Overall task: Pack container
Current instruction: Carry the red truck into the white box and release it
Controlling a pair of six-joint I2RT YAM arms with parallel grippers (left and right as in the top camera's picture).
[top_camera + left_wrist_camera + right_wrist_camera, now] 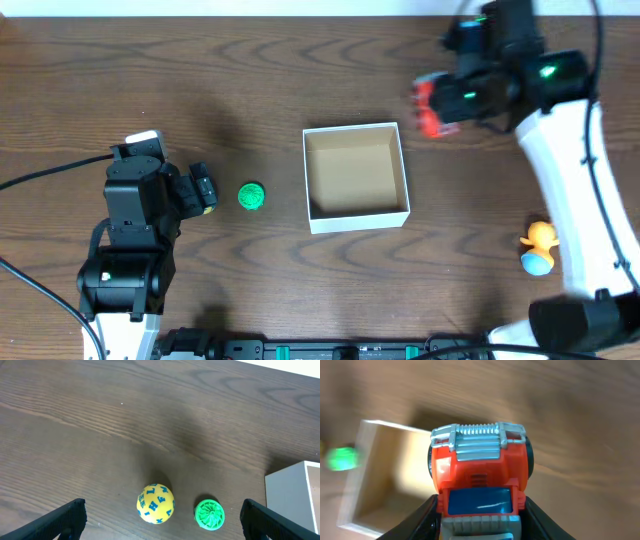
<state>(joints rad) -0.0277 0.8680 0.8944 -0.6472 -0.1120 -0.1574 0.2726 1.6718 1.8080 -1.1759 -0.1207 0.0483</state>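
Wooden table (300,280) — right gripper (437,108) clamps red toy truck (479,477), left gripper (205,190) gapes by blue-lettered yellow ball (156,503)

- Overhead, I saw the red plastic toy truck (428,108) only as a blur.
- The right wrist view smeared the small green ridged ball (341,458).
- The left wrist picture's right edge cut off the white square cardboard box (290,500).

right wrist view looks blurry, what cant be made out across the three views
Right wrist: container and green ball motion-blurred; red truck cut by bottom edge.
Overhead: yellow ball mostly under left end effector; orange toy too small to identify.
Left wrist: container cropped at right edge.
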